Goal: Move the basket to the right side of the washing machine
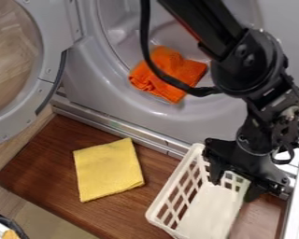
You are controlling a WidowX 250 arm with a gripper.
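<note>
the basket (209, 208) sits near right on the wooden board (52, 168), below the washing machine (93, 86). the gripper (236, 182) is spread at its far end; best close squarely on the rim, then ease right, keeping it level.

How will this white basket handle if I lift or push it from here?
The basket is probably light for its size, given its open lattice walls, and fairly stiff, perhaps flexing slightly at the rim. The gripper is at one end, so a lift there may let the opposite end dip.
</note>
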